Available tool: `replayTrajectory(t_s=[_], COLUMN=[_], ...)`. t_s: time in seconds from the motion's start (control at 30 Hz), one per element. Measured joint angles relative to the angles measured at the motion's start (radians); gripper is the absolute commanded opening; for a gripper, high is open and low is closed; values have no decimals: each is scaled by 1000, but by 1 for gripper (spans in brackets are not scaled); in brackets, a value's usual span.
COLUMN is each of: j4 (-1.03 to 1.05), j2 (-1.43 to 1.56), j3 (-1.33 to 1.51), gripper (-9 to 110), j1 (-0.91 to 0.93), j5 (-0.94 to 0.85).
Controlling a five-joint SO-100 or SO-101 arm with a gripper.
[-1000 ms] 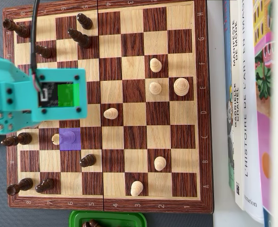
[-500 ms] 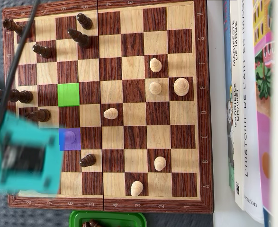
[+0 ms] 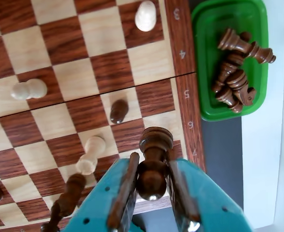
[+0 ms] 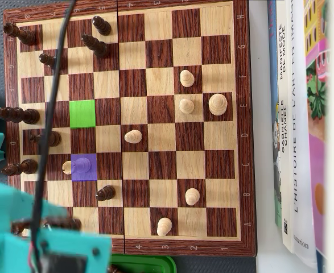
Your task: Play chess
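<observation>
In the wrist view my teal gripper [image 3: 152, 163] is shut on a dark brown chess piece [image 3: 154, 145] with a round head. It holds the piece over the board's near edge by the number 7. The wooden chessboard [image 3: 181, 72] carries a dark pawn [image 3: 118, 111] and white pawns [image 3: 91, 154] [image 3: 29, 89] [image 3: 145, 15]. In the overhead view the board [image 4: 243, 114] has a green marked square [image 4: 82, 114] and a purple marked square [image 4: 90, 170] with a taller white piece [image 4: 74, 166] on it. The teal arm [image 4: 19, 227] covers the bottom left corner, so the jaws are hidden there.
A green tray [image 3: 204, 29] with several captured dark pieces [image 3: 236, 79] lies beside the board; its rim shows in the overhead view [image 4: 141, 264]. Dark pieces [image 4: 19, 115] line the left side in the overhead view. Books [image 4: 292, 125] lie along the right.
</observation>
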Motion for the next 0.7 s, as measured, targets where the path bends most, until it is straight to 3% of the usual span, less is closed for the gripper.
replayTrajectory(t_s=[0.7], j4=[0], j2=[-704], j3=[-534], gripper=[6], j1=[117], j5=[-179])
